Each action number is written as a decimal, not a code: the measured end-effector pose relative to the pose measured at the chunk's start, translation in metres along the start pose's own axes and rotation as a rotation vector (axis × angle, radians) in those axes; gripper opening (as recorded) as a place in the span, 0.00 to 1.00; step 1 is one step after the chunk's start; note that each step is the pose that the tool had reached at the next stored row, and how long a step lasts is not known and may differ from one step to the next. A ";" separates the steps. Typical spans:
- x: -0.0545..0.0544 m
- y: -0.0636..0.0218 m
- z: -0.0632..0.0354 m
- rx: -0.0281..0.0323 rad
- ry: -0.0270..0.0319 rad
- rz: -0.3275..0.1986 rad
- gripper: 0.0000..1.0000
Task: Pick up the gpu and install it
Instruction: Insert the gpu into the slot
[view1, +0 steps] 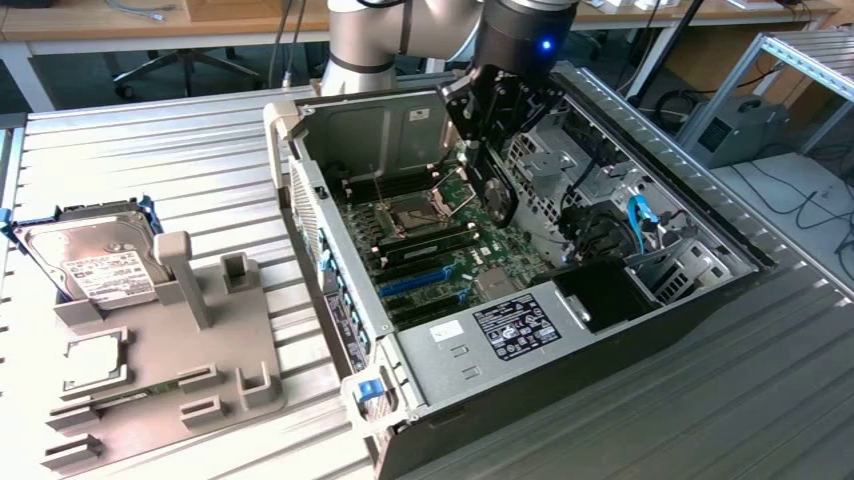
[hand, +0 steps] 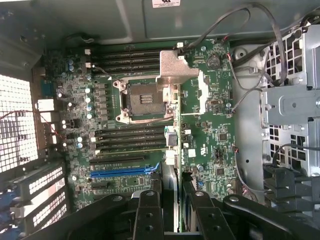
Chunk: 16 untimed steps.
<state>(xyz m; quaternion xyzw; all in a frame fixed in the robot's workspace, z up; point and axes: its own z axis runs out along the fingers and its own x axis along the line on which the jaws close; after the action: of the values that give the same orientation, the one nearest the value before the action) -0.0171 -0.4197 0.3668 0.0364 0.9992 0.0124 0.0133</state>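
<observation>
One gpu (view1: 498, 195), up over the motherboard (hand: 210, 125) inside the one open computer case (view1: 694, 290), pinched in the gripper (hand: 173, 192). One hard drive (view1: 100, 255), its white label unreadable, and one CPU chip (view1: 96, 362) sit in the grey holder (view1: 234, 375), exterior view's left. Ribbed metal table (view1: 160, 150); desks behind.

Bright even light, soft shadows
</observation>
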 end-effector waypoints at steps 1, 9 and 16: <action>0.000 0.0000 0.0000 -0.0004 0.0003 -0.014 0.27; 0.000 0.0000 0.0000 -0.0033 0.0033 -0.129 0.27; 0.000 0.0000 0.0000 -0.0058 0.0058 -0.224 0.27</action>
<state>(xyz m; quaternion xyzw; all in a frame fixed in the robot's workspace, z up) -0.0169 -0.4197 0.3668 -0.0757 0.9970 0.0138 0.0118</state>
